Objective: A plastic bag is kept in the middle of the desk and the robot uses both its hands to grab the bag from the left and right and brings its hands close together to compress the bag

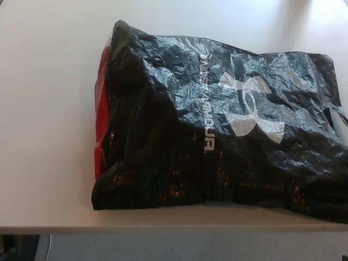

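A black plastic bag [217,125] with a white logo and a red side panel is seen lying crumpled on the pale desk [49,109], reaching past the picture's right edge and close to the near edge. It is laid flat and puffed, so both flanks are judged open to a squeeze from left and right. Only the tip of the left hand is shown in the head view, so the state of the hands cannot be told. Compression is judged not yet begun. The thin, slippery film is expected to buckle easily under inward pressure
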You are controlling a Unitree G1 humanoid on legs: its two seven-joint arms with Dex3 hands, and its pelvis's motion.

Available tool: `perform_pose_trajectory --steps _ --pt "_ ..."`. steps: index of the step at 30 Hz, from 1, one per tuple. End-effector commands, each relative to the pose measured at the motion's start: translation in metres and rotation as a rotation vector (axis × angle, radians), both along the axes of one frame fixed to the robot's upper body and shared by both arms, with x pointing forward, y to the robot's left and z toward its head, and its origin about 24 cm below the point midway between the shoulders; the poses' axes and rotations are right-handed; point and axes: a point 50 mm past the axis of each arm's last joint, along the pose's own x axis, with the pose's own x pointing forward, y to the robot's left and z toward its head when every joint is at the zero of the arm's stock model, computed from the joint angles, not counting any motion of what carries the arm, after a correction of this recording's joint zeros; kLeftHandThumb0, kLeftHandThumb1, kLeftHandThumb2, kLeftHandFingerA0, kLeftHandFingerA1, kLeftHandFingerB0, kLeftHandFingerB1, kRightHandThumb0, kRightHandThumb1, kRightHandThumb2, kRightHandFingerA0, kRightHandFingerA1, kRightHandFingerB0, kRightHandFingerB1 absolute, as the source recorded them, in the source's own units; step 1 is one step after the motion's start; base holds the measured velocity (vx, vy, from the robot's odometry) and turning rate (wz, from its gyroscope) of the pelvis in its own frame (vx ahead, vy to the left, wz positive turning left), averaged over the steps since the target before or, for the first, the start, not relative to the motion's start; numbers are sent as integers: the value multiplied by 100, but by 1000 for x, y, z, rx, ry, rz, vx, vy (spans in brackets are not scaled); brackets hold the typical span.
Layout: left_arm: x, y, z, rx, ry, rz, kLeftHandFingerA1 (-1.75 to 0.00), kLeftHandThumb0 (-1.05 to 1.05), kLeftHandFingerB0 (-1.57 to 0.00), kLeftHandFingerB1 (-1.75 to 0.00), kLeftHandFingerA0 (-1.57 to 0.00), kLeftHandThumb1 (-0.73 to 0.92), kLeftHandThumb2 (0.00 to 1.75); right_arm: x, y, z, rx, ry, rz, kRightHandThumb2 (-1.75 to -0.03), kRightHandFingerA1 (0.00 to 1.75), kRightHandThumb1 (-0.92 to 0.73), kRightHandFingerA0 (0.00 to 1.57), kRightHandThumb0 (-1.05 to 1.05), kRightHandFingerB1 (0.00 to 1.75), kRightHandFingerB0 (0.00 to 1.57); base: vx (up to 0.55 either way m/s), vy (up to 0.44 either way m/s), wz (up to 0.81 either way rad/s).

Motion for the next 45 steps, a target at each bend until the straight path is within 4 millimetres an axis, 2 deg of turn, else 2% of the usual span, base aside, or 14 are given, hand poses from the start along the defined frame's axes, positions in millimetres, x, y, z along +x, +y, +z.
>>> perform_pose_trajectory --steps 1,15,20,21,24,26,27,29,33,34,37,38,44,45 --pt "-2 9 83 79 -573 -54 -33 -65 -29 -30 -30 90 68 4 -2 81 -76 -537 201 -104 44 -70 3 -67 38 1 0 0 0" --pt "-14 10 95 104 -659 -1 -34 -62 -29 -31 -31 87 66 15 -4 99 -100 -648 217 -105 41 -76 4 -80 37 5 0 0 0" --pt "-7 21 136 191 -814 41 -35 -68 -26 -30 -32 89 67 42 -4 140 -102 -857 210 -110 36 -73 1 -68 34 4 0 0 0" --pt "-4 23 151 229 -882 50 -36 -65 -26 -30 -35 91 67 51 -4 156 -89 -934 193 -70 29 -89 9 -73 24 12 0 0 0" --pt "7 26 180 260 -1004 53 -37 -66 -26 -30 -34 90 67 65 -5 187 -105 -1062 166 -71 31 -92 9 -75 24 11 0 0 0" --pt "13 29 200 295 -1070 43 -35 -68 -26 -31 -34 91 67 73 -7 210 -124 -1163 132 -109 48 -75 14 -78 40 3 0 0 0" --pt "19 30 215 300 -1120 36 -34 -69 -26 -30 -35 90 67 78 -7 224 -130 -1215 105 -112 49 -54 0 -35 48 0 0 0 0" --pt "30 32 246 321 -1222 26 -33 -70 -28 -30 -34 91 68 88 -10 255 -157 -1330 90 -115 44 -79 5 -73 35 0 0 0 0" --pt "49 39 290 376 -1340 30 -32 -69 -26 -30 -30 92 69 105 -15 302 -186 -1493 63 -76 36 -91 14 -77 27 9 0 0 0" --pt "54 41 305 383 -1364 37 -33 -68 -27 -30 -31 92 70 112 -16 316 -176 -1514 44 -114 50 -55 0 -35 49 0 0 0 0" --pt "70 42 334 362 -1419 39 -34 -65 -29 -31 -33 92 70 129 -16 341 -145 -1537 2 -114 51 -55 0 -36 50 0 0 0 0" --pt "77 41 343 355 -1427 40 -34 -66 -32 -32 -36 92 69 134 -16 346 -144 -1527 0 -113 52 -76 12 -81 38 0 0 0 0" --pt "110 30 366 314 -1375 16 -37 -67 -36 -33 -38 92 69 164 -17 359 -168 -1443 30 -113 47 -75 0 -71 37 8 0 0 0" --pt "115 30 367 314 -1355 16 -54 -70 -24 -47 -30 77 113 168 -16 359 -177 -1430 42 -109 49 -75 3 -69 38 5 0 0 0"
